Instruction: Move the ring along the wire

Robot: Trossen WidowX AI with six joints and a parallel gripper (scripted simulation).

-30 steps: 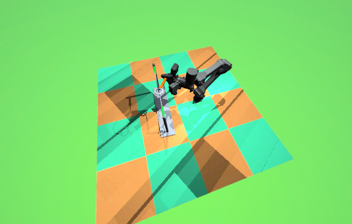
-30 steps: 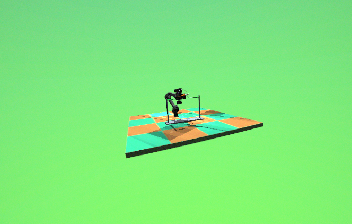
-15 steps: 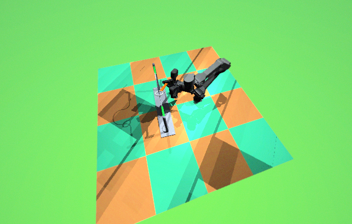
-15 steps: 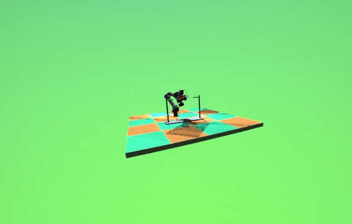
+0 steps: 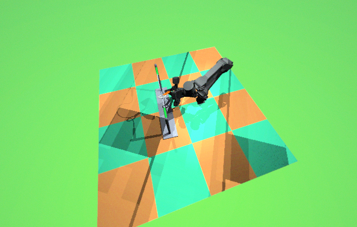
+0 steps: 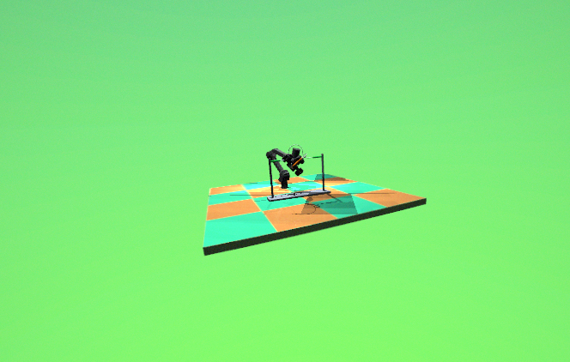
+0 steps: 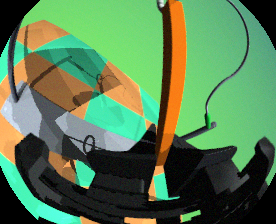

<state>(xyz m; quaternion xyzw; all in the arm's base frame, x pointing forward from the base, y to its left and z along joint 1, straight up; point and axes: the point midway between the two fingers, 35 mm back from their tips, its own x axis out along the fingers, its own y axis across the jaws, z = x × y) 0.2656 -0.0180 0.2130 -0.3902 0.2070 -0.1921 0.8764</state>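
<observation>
My gripper (image 5: 169, 92) (image 7: 155, 127) is shut on the orange handle (image 5: 166, 93) (image 6: 297, 161) (image 7: 173, 75). The pale ring (image 5: 159, 97) is at the handle's far end, around the wire's middle stretch between the green parts as far as the top view shows. In the wrist view only a bit of the ring (image 7: 160, 4) shows at the top edge. The thin grey wire (image 7: 248, 44) curves there. One green part (image 5: 157, 70) (image 6: 316, 157) and the other green part (image 5: 165, 112) (image 6: 275, 160) adjoin the posts. Whether ring and wire touch, I cannot tell.
A dark post (image 5: 168, 125) (image 6: 270, 179) and another post (image 6: 323, 173) rise from the pale base bar (image 5: 171, 134) (image 6: 298, 195). The arm (image 5: 212, 75) reaches in from the right in the top view. Shadows cross the checkered board (image 5: 174, 175).
</observation>
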